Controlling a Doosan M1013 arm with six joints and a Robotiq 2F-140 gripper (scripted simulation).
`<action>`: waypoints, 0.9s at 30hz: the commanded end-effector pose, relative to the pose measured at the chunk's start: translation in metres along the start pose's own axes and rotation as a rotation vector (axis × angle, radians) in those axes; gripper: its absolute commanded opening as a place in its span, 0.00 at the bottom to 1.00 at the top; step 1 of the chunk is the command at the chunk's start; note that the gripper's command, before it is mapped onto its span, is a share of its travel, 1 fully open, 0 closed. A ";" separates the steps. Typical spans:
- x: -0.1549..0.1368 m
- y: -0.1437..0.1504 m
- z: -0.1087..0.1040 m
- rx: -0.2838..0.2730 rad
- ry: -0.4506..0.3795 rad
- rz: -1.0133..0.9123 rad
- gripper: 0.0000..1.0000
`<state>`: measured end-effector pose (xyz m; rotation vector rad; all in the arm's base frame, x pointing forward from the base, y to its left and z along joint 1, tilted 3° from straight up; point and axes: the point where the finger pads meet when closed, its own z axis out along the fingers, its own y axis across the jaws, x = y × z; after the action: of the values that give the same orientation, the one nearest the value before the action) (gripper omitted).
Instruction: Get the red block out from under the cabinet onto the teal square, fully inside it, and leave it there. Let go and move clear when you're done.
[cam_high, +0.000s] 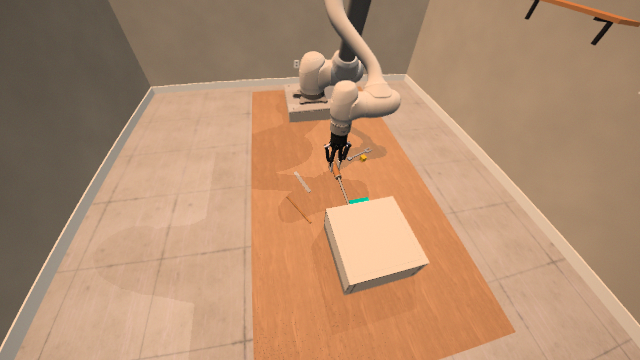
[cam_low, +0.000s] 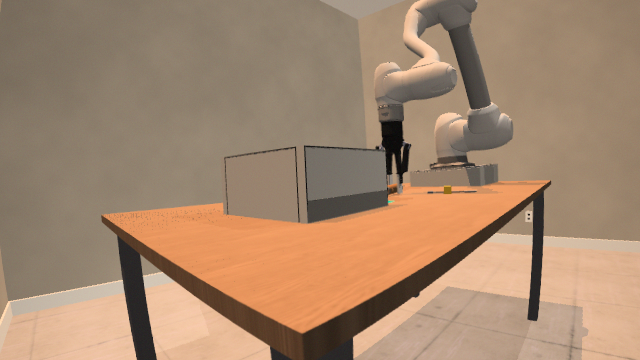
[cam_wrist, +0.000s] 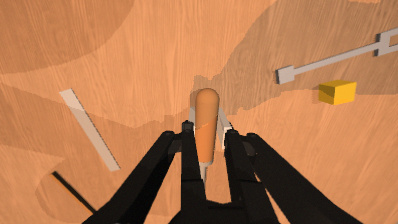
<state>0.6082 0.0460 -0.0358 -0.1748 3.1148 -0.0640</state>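
Note:
My gripper (cam_high: 336, 164) (cam_low: 397, 186) (cam_wrist: 205, 115) is shut on a screwdriver (cam_high: 341, 186) (cam_wrist: 206, 120) with an orange handle. It holds the tool low over the table, its shaft slanting down toward the cabinet. The cream box cabinet (cam_high: 372, 240) (cam_low: 305, 182) stands on the table in front of the gripper. A sliver of the teal square (cam_high: 358, 200) (cam_low: 391, 201) shows at the cabinet's near edge, by the screwdriver's tip. The red block is hidden in every view.
On the wooden table (cam_high: 280, 300) (cam_low: 300, 265) lie a flat grey strip (cam_high: 302, 182) (cam_wrist: 90, 127), a thin dark stick (cam_high: 299, 209) (cam_wrist: 75, 192), a grey wrench (cam_high: 365, 150) (cam_wrist: 330, 61) and a small yellow cube (cam_high: 364, 158) (cam_low: 447, 189) (cam_wrist: 338, 92). The robot's base (cam_high: 305, 107) stands at the far end.

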 end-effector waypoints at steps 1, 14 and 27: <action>0.004 0.000 0.000 0.000 0.000 0.000 0.00; 0.021 0.000 0.000 0.000 0.000 0.000 0.00; 0.026 0.000 0.000 0.000 0.000 0.000 0.00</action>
<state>0.5829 0.0432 -0.0362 -0.1750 3.1147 -0.0641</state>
